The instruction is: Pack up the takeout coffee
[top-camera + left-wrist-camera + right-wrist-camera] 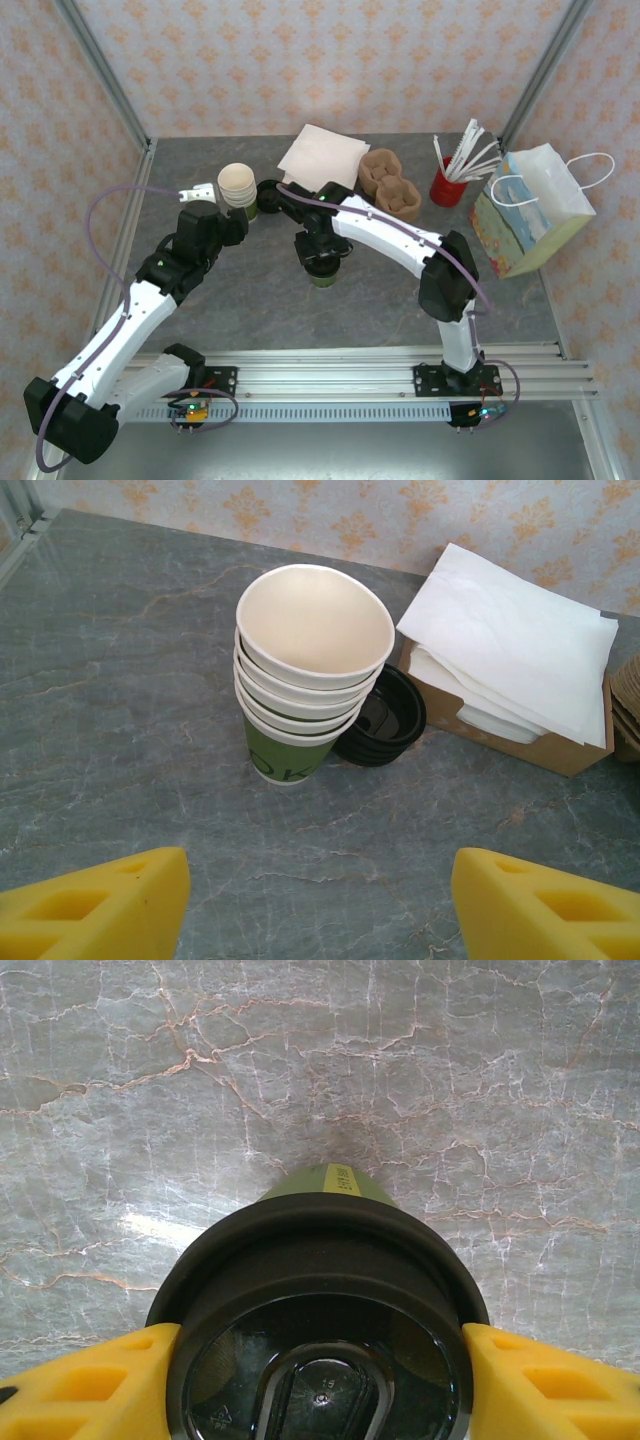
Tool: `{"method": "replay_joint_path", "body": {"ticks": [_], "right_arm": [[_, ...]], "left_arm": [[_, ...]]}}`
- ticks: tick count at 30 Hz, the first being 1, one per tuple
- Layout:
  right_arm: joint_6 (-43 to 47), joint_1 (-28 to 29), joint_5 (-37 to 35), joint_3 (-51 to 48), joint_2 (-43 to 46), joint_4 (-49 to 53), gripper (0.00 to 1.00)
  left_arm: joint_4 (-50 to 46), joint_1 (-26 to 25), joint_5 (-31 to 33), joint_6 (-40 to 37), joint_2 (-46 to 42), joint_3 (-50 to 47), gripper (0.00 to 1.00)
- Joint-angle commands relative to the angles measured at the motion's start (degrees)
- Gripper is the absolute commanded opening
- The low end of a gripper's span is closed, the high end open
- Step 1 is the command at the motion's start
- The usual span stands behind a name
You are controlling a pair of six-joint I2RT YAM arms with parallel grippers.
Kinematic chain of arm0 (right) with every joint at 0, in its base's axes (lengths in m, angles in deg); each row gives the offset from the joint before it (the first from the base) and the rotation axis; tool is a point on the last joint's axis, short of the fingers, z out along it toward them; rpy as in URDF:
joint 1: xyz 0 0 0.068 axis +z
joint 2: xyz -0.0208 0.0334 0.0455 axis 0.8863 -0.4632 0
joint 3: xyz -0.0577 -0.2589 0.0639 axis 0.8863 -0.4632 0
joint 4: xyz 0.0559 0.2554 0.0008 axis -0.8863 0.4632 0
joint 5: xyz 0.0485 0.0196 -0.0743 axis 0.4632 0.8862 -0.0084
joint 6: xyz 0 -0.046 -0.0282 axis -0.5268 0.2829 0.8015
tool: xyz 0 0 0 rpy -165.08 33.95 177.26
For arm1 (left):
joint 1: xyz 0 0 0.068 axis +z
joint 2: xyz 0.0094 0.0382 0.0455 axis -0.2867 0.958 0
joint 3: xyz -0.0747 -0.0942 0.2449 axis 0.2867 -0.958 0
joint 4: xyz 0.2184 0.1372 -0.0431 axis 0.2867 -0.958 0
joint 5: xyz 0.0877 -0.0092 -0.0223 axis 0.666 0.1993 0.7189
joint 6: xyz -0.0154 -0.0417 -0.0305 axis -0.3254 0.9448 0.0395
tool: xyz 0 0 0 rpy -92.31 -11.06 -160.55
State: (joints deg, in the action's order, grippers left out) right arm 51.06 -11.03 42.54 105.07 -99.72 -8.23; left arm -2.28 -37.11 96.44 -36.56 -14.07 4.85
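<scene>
The takeout coffee (320,1290), a green paper cup with a black lid, sits between the yellow fingers (90,1380) of my right gripper (320,1380), which press against both sides of the lid. From the top view the same gripper (320,258) points down at mid-table, with the cup's green base (322,278) showing under it. Whether the cup rests on the table or hangs just above it I cannot tell. My left gripper (320,900) is open over bare table, its jaws well apart and nothing between them, a short way in front of the stack of lidless cups (312,670).
The paper bag (530,215) stands at the right edge. A red cup of straws (448,185), brown cup carriers (390,185) and a napkin box (520,670) line the back. Bare black lids (385,720) lie beside the cup stack (238,185).
</scene>
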Motion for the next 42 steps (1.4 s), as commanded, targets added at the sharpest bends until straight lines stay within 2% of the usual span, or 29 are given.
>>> {"method": "replay_joint_path", "body": {"ticks": [1, 27, 42], "right_arm": [[-0.59, 0.29, -2.95, -2.6, -1.05, 1.98, 0.63], [-0.32, 0.3, -6.15, -10.03, -0.77, 2.31, 0.63], [0.44, 0.28, -6.35, -15.21, -0.09, 0.88, 0.62]], "left_arm": [[0.12, 0.67, 1.44, -0.94, -0.21, -0.8, 0.71], [-0.75, 0.67, 1.56, -1.0, -0.59, -0.72, 0.71], [-2.77, 0.67, -0.56, -0.95, -0.02, 1.33, 0.71]]}}
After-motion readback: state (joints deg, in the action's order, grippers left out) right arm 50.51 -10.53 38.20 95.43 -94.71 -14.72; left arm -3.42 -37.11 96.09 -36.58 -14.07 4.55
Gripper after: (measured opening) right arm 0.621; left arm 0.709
